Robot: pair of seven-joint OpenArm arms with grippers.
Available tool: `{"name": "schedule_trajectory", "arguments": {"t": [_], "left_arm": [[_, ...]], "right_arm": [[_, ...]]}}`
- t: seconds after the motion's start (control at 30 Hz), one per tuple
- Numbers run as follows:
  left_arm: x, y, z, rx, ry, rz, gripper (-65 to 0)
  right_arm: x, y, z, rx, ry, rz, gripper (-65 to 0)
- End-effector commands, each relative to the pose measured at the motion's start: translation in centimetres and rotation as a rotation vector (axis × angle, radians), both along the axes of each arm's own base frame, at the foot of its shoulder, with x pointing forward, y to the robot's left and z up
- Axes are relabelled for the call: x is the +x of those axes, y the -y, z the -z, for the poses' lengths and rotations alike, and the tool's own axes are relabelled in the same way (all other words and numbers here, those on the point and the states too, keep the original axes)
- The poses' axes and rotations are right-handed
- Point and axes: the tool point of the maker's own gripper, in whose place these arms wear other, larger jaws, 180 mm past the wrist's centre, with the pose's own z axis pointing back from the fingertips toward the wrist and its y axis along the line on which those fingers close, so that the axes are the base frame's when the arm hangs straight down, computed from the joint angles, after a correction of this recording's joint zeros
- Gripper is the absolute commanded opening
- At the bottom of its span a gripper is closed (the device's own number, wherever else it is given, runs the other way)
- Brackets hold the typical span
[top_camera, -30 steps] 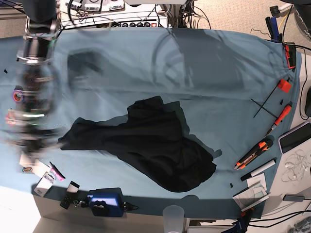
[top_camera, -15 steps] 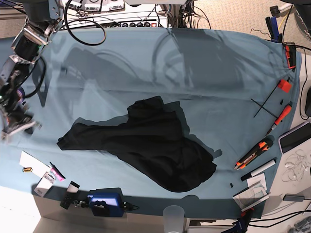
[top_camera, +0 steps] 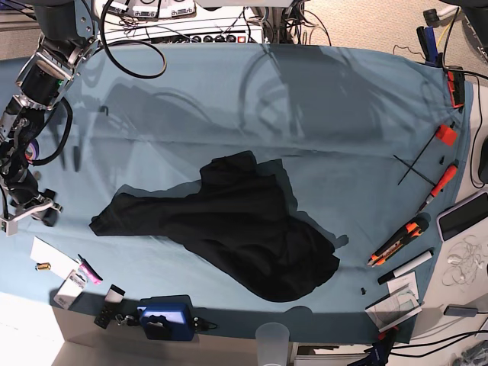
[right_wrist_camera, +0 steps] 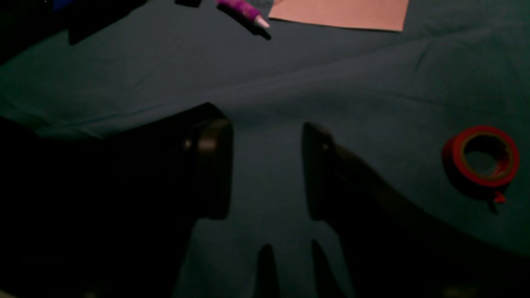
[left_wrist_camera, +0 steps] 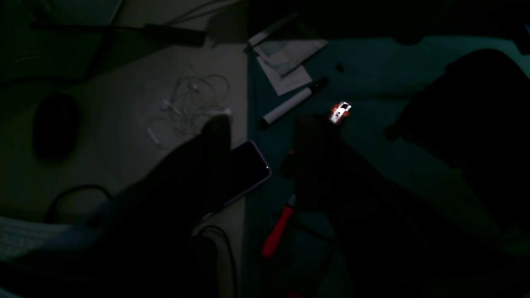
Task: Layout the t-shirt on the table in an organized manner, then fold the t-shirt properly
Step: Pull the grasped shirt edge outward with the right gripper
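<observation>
The table (top_camera: 229,99), draped in a light teal-blue cloth, fills most of the base view, and the t-shirt (top_camera: 229,221) lies crumpled just below its middle: a black heap stretched from a narrow tongue at the view's left toward a rounded lobe low on the right, with folds doubled over one another and no print or lettering showing. It is not yet laid out, so the step in hand appears to be spreading it flat. The right arm comes down the left edge of that view, and the right gripper (right_wrist_camera: 267,165) hangs high over bare cloth with its jaws apart and nothing between them, near the shirt's narrow tongue but apart from it. To do this step well, it would likely have to reach to that tongue's tip, pinch only the top layer of fabric and not the table cloth beneath, and draw it outward low and slowly so the heap unrolls rather than drags whole. The left gripper (left_wrist_camera: 256,136) shows only as dark shapes above the table's tool-strewn edge; its fingers seem spread and empty, well away from the shirt. A red tape roll (right_wrist_camera: 480,157) and a purple marker (right_wrist_camera: 244,8) lie close to the right gripper and should be kept clear of.
</observation>
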Motion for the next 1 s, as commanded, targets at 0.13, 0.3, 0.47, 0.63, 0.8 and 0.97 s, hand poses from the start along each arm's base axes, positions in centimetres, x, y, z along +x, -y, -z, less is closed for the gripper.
{"name": "schedule_trajectory", "arguments": {"t": [0.13, 0.3, 0.47, 0.63, 0.8, 0.97], "left_arm": [[0.3, -0.4, -2.4, 0.013, 0.066, -0.003, -39.6], [0.3, -0.2, -2.2, 0.004, 0.066, 0.0, -39.6], [0.3, 0.4, -1.1, -0.011, 0.05, 0.01, -39.6], [0.4, 0.7, -0.9, -0.019, 0.049, 0.014, -39.7], [0.5, 0.7, -1.1, -0.02, 0.061, 0.014, -39.6], [0.5, 0.7, -1.1, -0.02, 0.06, 0.014, -39.6]], "right_arm": [[1.2, -1.2, -1.5, 0.041, 0.06, -0.018, -37.5], [1.8, -4.9, 1.9, 0.16, 0.037, -0.037, -37.5], [2.0, -6.6, 6.5, 0.3, 0.018, 0.005, -37.5], [2.0, -8.2, 7.7, 0.392, 0.023, -0.016, -37.5], [2.6, -10.0, 7.8, 0.433, 0.04, -0.031, -37.5], [3.3, -11.6, 7.9, 0.461, 0.057, -0.023, -37.5]]}}
